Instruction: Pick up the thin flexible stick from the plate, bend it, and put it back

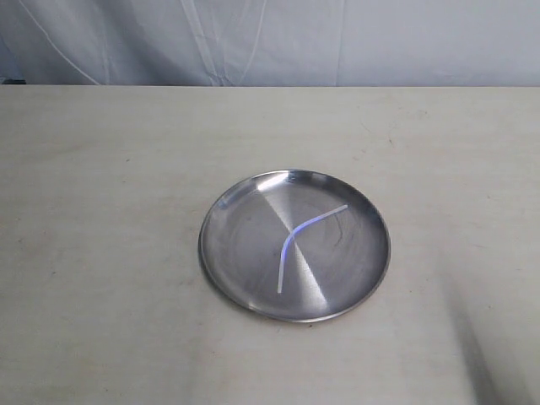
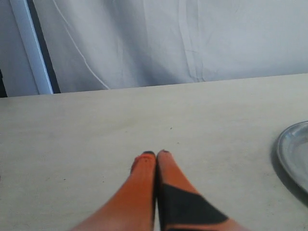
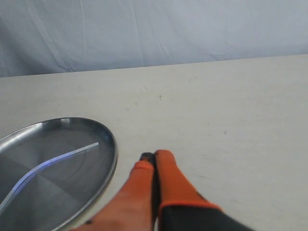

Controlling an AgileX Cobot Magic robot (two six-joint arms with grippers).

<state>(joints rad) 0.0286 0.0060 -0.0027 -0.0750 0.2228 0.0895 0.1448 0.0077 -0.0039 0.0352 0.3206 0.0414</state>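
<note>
Centre-right of exterior frame, thin flexible stick [image 1: 321,218] lies bent on plate [image 1: 245,245]; left gripper [image 2: 156,155] and right gripper [image 3: 154,156] pressed together, empty, off it. Task looks finished.

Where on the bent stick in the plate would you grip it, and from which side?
Probably at the bend of the thin flexible stick, from straight above, pinching across it: it lies low in the plate, whose rim hinders a sideways approach.

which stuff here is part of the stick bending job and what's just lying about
Job: thin bent translucent white plastic stick; round shiny silver metal plate holding it; left hand and right hand, both shut.
Just there: beige table; pale cloth backdrop.
</note>
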